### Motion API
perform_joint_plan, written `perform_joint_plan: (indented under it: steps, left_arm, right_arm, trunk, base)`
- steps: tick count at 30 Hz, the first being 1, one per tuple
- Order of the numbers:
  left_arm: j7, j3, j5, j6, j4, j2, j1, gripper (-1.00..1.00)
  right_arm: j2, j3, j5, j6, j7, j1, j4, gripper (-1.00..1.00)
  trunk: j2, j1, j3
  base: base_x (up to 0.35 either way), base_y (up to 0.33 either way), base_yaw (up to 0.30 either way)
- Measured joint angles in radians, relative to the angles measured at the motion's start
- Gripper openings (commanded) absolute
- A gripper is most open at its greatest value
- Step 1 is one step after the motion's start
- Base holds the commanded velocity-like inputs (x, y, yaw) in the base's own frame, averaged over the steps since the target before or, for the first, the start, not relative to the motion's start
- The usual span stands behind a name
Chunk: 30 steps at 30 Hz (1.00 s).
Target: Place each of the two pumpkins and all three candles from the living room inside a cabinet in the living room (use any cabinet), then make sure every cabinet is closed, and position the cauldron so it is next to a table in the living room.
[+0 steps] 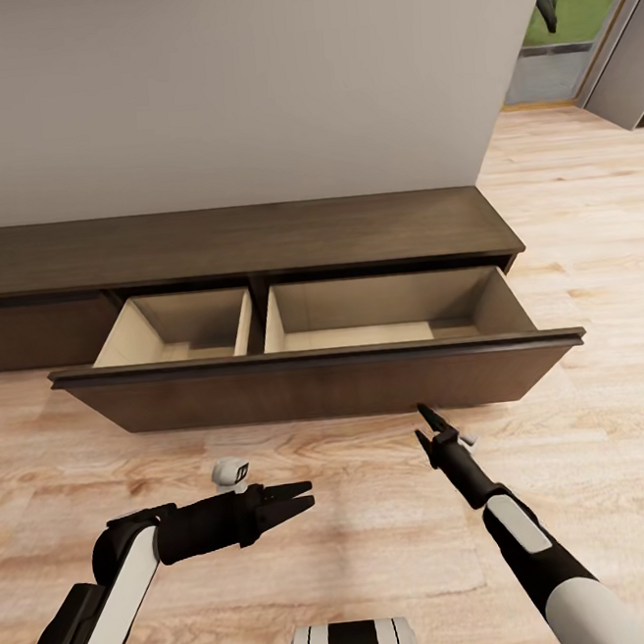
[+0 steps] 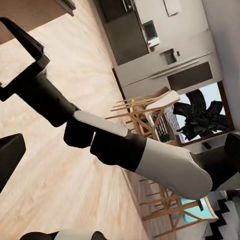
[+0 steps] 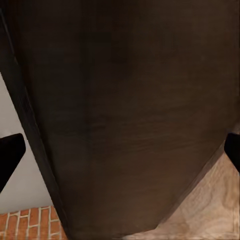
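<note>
Low dark-brown cabinet (image 1: 235, 240) runs along the grey wall (image 1: 240, 84). Its wide drawer (image 1: 318, 381) is pulled right out over the wood floor (image 1: 384, 552). Two pale compartments show inside it, a smaller one (image 1: 180, 328) and a longer one (image 1: 390, 310), with nothing visible in either (the near floor of each is hidden behind the drawer front).

Right gripper (image 1: 429, 426) sits just in front of the drawer front, toward the end nearer the doorway (image 1: 570, 32), pointing up at the panel and not clearly touching it. In the head view its fingers look spread apart, nothing between them. In the right wrist view the dark panel (image 3: 130, 115) looms close, with a black fingertip (image 3: 10, 155) at each edge of the picture, spread wide. Cannot tell how far open.

Left gripper (image 1: 297, 497) hangs over the floor, well short of the drawer, fingers pointing sideways toward the right arm (image 1: 525, 539), slightly parted and empty. Left wrist view looks across at that right arm (image 2: 125, 145), with wooden chairs (image 2: 145, 112) beyond it.
</note>
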Motion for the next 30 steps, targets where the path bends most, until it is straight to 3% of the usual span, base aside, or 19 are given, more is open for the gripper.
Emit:
perform_joint_plan:
  steps: [3,5,7,10,15,30]
  left_arm:
    - [0.0,0.0,0.0,0.001,0.0,0.0,0.0,1.0]
    - [0.0,0.001,0.002,0.002,0.0,0.0,-0.001,1.0]
    - [0.0,0.001,0.003,0.002,0.0,0.0,-0.001,1.0]
    - [0.0,0.002,0.004,0.002,0.001,0.0,-0.001,1.0]
    - [0.001,0.002,0.004,0.002,0.001,0.0,-0.001,1.0]
    - [0.002,0.002,0.004,0.006,0.002,0.0,-0.003,1.0]
  right_arm:
    - [0.0,0.053,0.003,0.033,-0.134,0.0,-0.045,1.0]
    - [-0.008,0.135,0.02,0.067,-0.315,0.0,-0.139,1.0]
    - [-0.014,0.185,0.031,0.083,-0.434,0.002,-0.22,1.0]
    - [-0.03,0.221,0.05,0.161,-0.535,0.026,-0.317,1.0]
    - [-0.042,0.233,0.069,0.244,-0.579,0.053,-0.367,1.0]
    - [-0.048,0.23,0.073,0.263,-0.588,0.058,-0.375,1.0]
  trunk:
    - [0.0,0.0,0.0]
    - [0.0,0.0,0.0]
    - [0.0,0.0,0.0]
    - [0.0,0.0,0.0]
    - [0.0,0.0,0.0]
    - [0.0,0.0,0.0]
  base:
    - [-0.003,0.0,0.0]
    - [-0.001,0.0,0.0]
    - [0.0,0.0,0.0]
    - [0.0,0.0,0.0]
    - [0.0,0.0,0.0]
    - [0.0,0.0,0.0]
